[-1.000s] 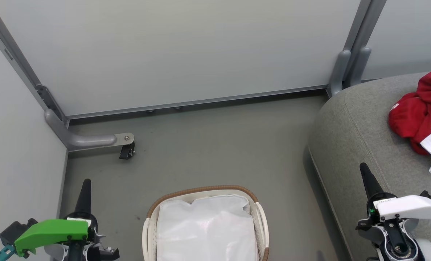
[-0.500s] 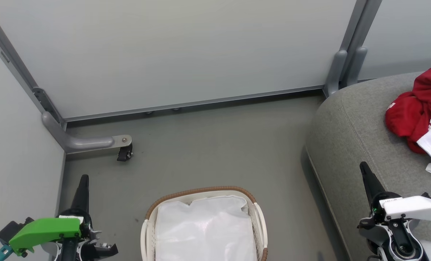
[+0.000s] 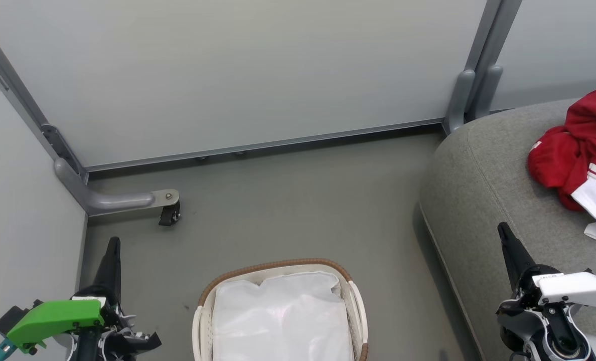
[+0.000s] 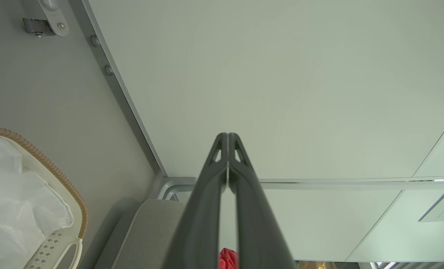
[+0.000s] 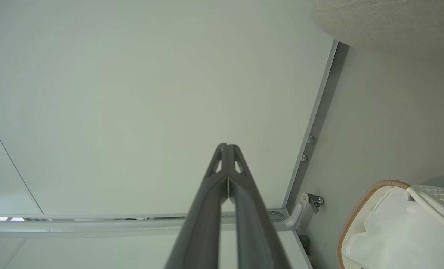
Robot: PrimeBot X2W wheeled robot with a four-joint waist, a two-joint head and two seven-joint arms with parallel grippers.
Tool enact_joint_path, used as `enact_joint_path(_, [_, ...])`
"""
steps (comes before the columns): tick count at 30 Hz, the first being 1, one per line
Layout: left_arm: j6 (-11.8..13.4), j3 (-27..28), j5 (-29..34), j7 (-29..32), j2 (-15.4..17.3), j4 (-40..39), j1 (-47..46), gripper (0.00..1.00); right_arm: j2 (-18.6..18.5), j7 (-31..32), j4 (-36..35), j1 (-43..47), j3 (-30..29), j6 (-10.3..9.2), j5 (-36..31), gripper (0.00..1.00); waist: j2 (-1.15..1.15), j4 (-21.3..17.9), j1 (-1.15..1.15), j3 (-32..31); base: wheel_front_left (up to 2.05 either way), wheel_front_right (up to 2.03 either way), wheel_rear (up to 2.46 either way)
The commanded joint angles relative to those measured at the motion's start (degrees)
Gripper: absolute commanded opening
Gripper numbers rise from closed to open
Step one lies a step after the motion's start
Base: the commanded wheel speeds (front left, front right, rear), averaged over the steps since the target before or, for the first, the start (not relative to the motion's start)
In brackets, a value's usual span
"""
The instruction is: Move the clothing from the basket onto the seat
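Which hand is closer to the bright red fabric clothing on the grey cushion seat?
Right. Its right hand is at the seat, near the clothing; the left hand is beyond the white basket.

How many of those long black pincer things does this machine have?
2. The left pincer is at the lower left, beside the basket. The right pincer is at the lower right, by the seat. Both are shut and hold nothing.

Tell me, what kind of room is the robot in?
Probably a test booth staged as a laundry corner, not a real home: plain partition panels on a caster foot, a laundry basket, and a grey seat holding red clothing.
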Motion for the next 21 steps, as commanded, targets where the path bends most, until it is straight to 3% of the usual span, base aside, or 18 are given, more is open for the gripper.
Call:
enact_joint_path(1, [-0.28,0.37,-1.19,0.38,0.31,-0.47,-1.10,0.00,-0.35,0.34,-0.47,0.65,-0.16,-0.02,1.34,0.00,0.00,-0.07,0.00,-0.03,0.00,0.00,0.00])
enact_joint_path(21, [-0.35,0.49,-2.45,0.75,0.32,-0.58,-1.08,0.00,-0.36,0.71,-0.68,0.78,-0.19,-0.02,2.76,0.00,0.00,-0.26,0.00,-0.10,0.00,0.00,0.00])
